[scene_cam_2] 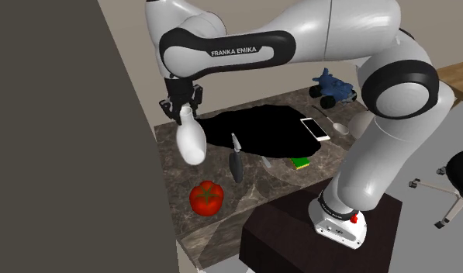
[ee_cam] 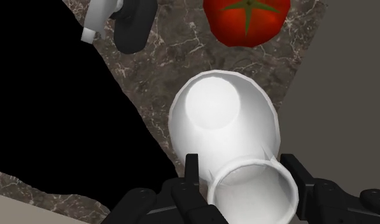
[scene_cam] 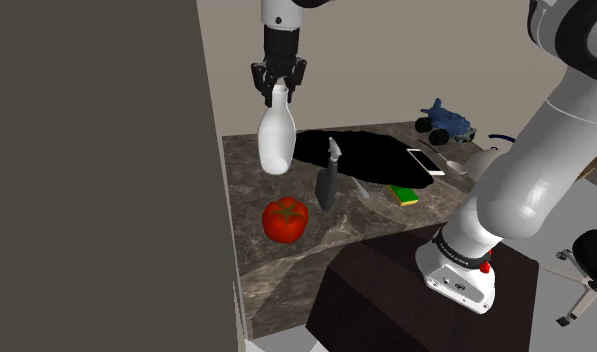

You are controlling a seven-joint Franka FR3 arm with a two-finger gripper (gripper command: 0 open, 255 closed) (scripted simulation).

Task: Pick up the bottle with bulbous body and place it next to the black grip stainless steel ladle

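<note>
A white bottle [scene_cam: 276, 140] with a bulbous body hangs in the air above the marbled counter [scene_cam: 286, 260]. My gripper [scene_cam: 278, 88] is shut on its narrow neck from above. The second exterior view has the bottle [scene_cam_2: 191, 141] under the gripper [scene_cam_2: 183, 111], close to the grey wall. In the wrist view the fingers [ee_cam: 192, 167] clasp the bottle's open mouth, with the body [ee_cam: 220, 114] below my gripper [ee_cam: 241, 170]. The ladle [scene_cam: 328, 185] with a dark grip stands on the counter beside the bottle, at the edge of the black area; it also shows from the side [scene_cam_2: 236, 163] and from the hand [ee_cam: 134, 25].
A red tomato [scene_cam: 285, 218] lies on the counter in front of the ladle. A green sponge [scene_cam: 404, 194], a phone [scene_cam: 424, 161], a spoon [scene_cam: 454, 163] and a blue toy car [scene_cam: 446, 122] lie toward the shoulder view's right. A black area [scene_cam: 376, 155] covers the counter's middle. A grey wall [scene_cam: 96, 170] bounds the left.
</note>
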